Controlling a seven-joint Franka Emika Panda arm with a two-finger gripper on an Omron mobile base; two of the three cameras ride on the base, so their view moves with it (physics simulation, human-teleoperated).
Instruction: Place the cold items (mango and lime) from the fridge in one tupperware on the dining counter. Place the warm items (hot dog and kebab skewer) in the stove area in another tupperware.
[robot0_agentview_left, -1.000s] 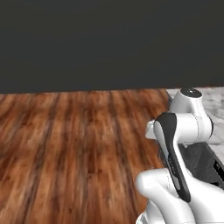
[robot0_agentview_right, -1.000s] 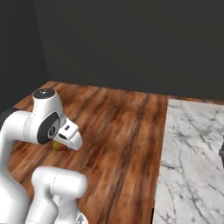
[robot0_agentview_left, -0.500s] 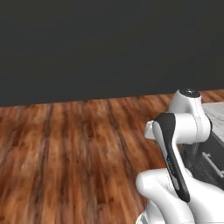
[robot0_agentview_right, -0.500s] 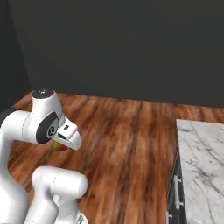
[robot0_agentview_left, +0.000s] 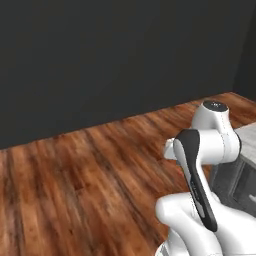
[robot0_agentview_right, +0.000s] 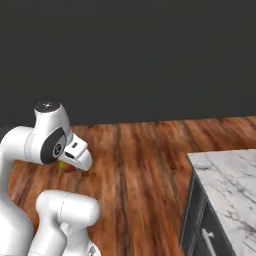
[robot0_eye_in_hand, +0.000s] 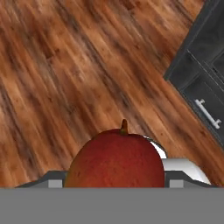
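Observation:
The mango (robot0_eye_in_hand: 114, 159), red with a short brown stem, sits close up in the hand view with my gripper (robot0_eye_in_hand: 114, 181) shut on it, grey finger parts just showing at either side. It hangs above the wooden floor. In the right base view a small red-and-green bit of the mango (robot0_agentview_right: 64, 165) peeks out under the folded white hand. The dining counter (robot0_agentview_right: 232, 175), with its white veined marble top and dark grey sides, stands to the right; its edge (robot0_agentview_left: 248, 134) also shows at the far right of the left base view.
Brown plank floor (robot0_agentview_left: 75, 190) spreads ahead up to a plain dark wall (robot0_agentview_left: 110, 55). Dark grey counter fronts with a pale bar handle (robot0_eye_in_hand: 207, 113) lie at the hand view's right side. The arm is folded close over the base.
The whole scene has shifted as the base moved: the counter has slid toward the right edge and more dark wall fills both base views. The arm keeps its pose, mango still held.

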